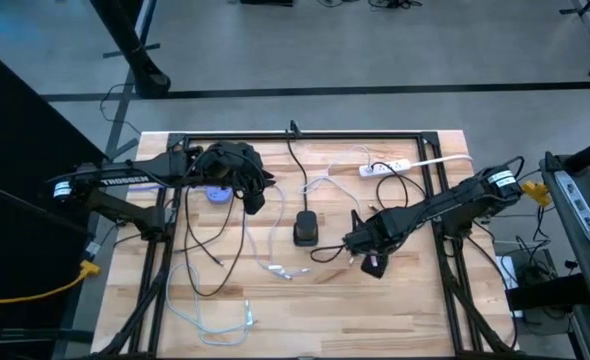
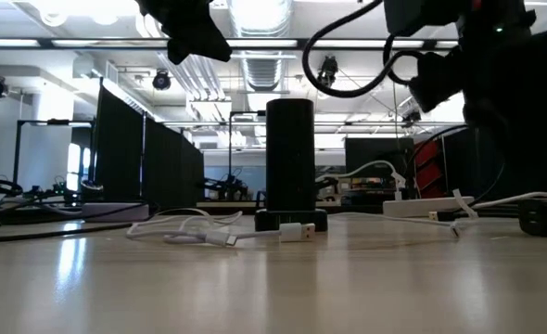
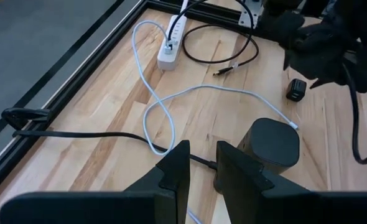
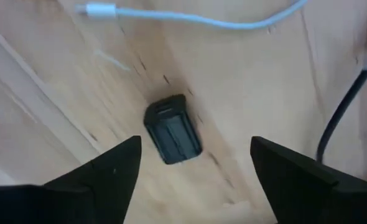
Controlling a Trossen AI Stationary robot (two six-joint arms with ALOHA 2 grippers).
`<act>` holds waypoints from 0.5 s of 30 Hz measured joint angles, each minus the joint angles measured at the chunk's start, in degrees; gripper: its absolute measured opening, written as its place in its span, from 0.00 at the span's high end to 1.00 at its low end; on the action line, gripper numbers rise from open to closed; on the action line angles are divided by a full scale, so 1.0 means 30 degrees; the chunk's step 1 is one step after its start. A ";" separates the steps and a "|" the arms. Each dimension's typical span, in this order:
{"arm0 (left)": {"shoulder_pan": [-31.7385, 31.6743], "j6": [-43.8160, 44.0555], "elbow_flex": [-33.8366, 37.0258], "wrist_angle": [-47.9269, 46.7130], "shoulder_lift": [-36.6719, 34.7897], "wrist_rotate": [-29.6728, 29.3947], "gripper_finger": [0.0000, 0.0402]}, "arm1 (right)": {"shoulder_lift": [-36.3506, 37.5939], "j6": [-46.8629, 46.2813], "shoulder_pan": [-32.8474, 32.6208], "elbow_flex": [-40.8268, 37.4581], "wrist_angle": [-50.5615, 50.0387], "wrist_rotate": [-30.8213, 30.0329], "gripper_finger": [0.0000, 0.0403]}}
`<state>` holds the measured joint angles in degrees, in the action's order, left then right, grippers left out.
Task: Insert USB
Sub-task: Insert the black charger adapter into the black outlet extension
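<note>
- Right wrist view: the right gripper hangs over the wood with its fingers spread wide, and the small black USB charger block lies flat between them, untouched, its port end facing away.
- The landmark is the black cylindrical speaker at mid-table. The block lies on the right arm's side of it, near; a white USB cable lies just on its near side, its plug resting at the foot of the speaker.
- The left gripper hovers on the far-left side of the speaker, fingers nearly pressed together, holding nothing.
- The block looks light, rigid and smooth-sided, so likely slippery; a pinch across its long flat sides should hold, leaving the port end clear.
- The cable is limp; grip it at the plug shell.
</note>
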<state>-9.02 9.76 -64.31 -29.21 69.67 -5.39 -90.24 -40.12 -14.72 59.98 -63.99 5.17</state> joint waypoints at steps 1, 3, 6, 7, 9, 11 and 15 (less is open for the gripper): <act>0.0000 0.0018 -0.0003 -0.0004 0.0000 0.0000 0.84 | 0.0000 0.0458 0.0045 -0.0155 0.0000 -0.0007 0.27; 0.0000 0.0140 -0.0002 -0.0007 0.0000 -0.0007 0.84 | 0.0000 0.1226 0.0076 -0.0444 -0.0014 0.0074 0.27; 0.0000 0.0277 0.0000 -0.0021 0.0000 -0.0015 0.84 | 0.0000 0.2135 0.0063 -0.0759 0.0188 0.0874 0.27; 0.0000 0.0284 0.0000 -0.0015 0.0000 -0.0020 0.84 | -0.0007 0.2311 0.0037 -0.0814 0.0233 0.0967 0.28; 0.0000 0.0284 0.0000 -0.0015 0.0000 -0.0022 0.84 | -0.0007 0.2466 0.0044 -0.0835 0.0324 0.1047 0.29; 0.0000 0.0284 -0.0006 -0.0015 0.0000 -0.0022 0.84 | -0.0007 0.2689 0.0065 -0.0835 0.0599 0.1313 0.31; 0.0000 0.0398 0.0000 0.0000 0.0002 -0.0029 0.84 | -0.0009 0.2741 0.0045 -0.0835 0.1540 0.1481 0.35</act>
<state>-9.02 10.95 -64.31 -29.21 69.68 -5.48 -90.26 -31.89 -14.59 57.47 -59.37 9.61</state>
